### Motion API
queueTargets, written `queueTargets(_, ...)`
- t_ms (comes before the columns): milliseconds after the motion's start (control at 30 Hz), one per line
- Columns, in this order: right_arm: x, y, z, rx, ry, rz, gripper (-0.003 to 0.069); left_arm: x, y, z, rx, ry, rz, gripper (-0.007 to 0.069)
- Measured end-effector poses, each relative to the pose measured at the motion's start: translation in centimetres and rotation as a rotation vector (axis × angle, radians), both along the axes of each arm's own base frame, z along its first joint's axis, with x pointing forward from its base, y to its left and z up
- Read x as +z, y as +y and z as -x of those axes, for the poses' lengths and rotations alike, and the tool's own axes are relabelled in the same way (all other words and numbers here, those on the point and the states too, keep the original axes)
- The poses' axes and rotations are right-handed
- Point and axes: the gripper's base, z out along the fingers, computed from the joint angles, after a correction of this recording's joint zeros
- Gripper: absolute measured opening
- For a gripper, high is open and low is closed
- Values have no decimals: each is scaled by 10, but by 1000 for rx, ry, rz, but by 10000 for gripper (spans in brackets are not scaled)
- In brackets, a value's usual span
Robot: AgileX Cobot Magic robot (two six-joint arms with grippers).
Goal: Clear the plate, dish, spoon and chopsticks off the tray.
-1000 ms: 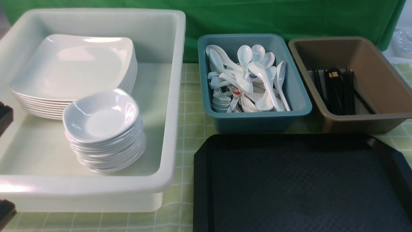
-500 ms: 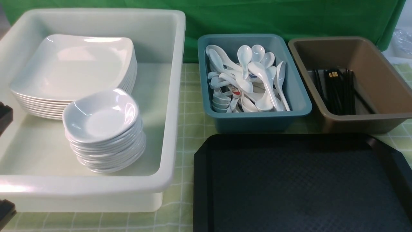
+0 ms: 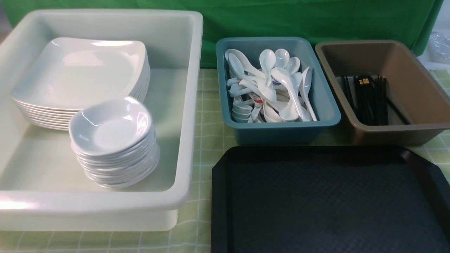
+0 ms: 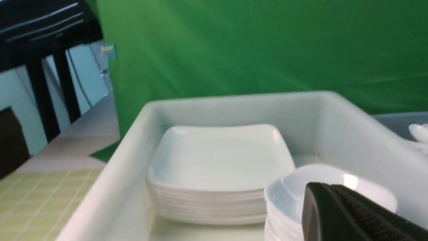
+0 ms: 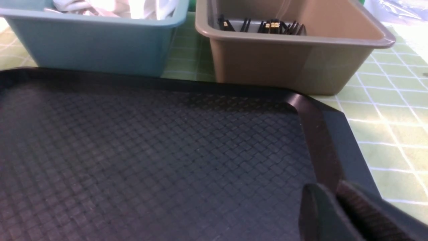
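My tray [image 3: 330, 203] fills the lower right of the front view, black, with cut-off corners, a raised rim and a fine woven-looking texture, and nothing sits on it. I judge the clearing done, or close to it.

Everything has gone where its shape suits. The plate [image 3: 77, 72] tops a neat stack of glossy square plates in the upper left, inside the big white tub [image 3: 190, 116]. The dish [image 3: 110, 126] caps a stack of small rounded bowls just in front of that stack, in the same tub. Flat ware nests, so it stacks. The spoon [image 3: 281, 82] lies loose in a heap of white glossy soup spoons in the teal bin [image 3: 277, 131] at upper centre. Curved handles do not nest tidily, so they pile. The chopsticks [image 3: 367, 98], thin black sticks with gold bands, lie lengthwise in the brown bin [image 3: 415, 131] at the upper right.

My left gripper [image 4: 334, 214] shows at the lower right of its wrist view, its ribbed black pads pressed together and holding nothing. My right gripper [image 5: 331, 214] hangs over the tray's near corner. Its tips are blurred and cropped, so I cannot tell whether they are parted, though nothing seems held.
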Motion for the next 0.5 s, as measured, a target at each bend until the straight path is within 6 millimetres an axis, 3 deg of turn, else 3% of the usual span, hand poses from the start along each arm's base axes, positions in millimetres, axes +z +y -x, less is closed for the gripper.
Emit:
queueTargets(67, 0, 0, 0, 0, 0, 0, 122, -33, 1, 3, 28, 33, 37, 11)
queueTargets(133, 0, 0, 0, 0, 1, 0, 129, -54, 1, 2, 32, 91, 78, 11)
queueTargets(233, 0, 0, 0, 0, 1, 0, 132, -63, 1, 2, 29, 153, 119, 11)
queueTargets(500, 0, 0, 0, 0, 0, -2, 146, -63, 0, 2, 28, 152, 136, 11)
